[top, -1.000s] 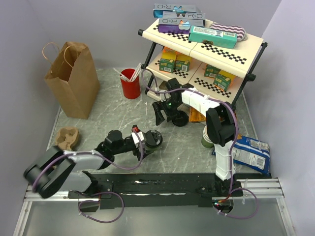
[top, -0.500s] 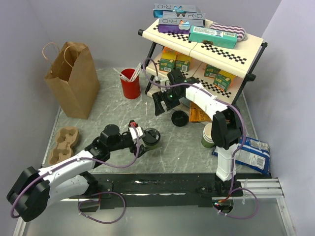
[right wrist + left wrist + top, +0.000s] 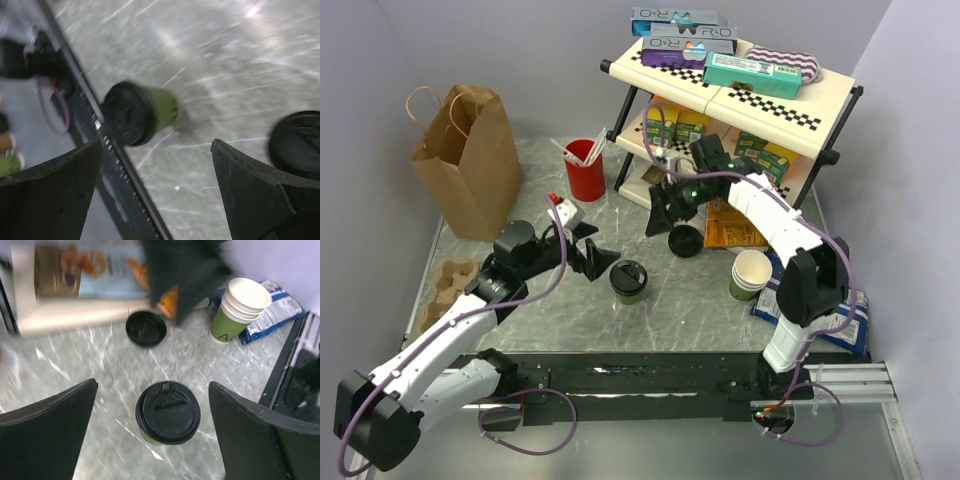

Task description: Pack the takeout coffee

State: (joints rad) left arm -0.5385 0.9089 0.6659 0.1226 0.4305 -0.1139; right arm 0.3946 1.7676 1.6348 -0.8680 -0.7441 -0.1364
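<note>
standing lidded and untouched, the takeout coffee (image 3: pixel 628 281) looks ready to grab. left gripper (image 3: pixel 595 253) spread near it, probably lining up. right gripper (image 3: pixel 663 212) spread, empty.

The left arm (image 3: pixel 440 340) stretches from the lower left of the top view up toward the centre. Its left gripper (image 3: pixel 593 250) points right, jaws spread wide. The right arm (image 3: pixel 770 215) rises from the lower right and bends at the upper middle. Its right gripper (image 3: pixel 665 212) points down-left, jaws likewise wide apart.
</note>
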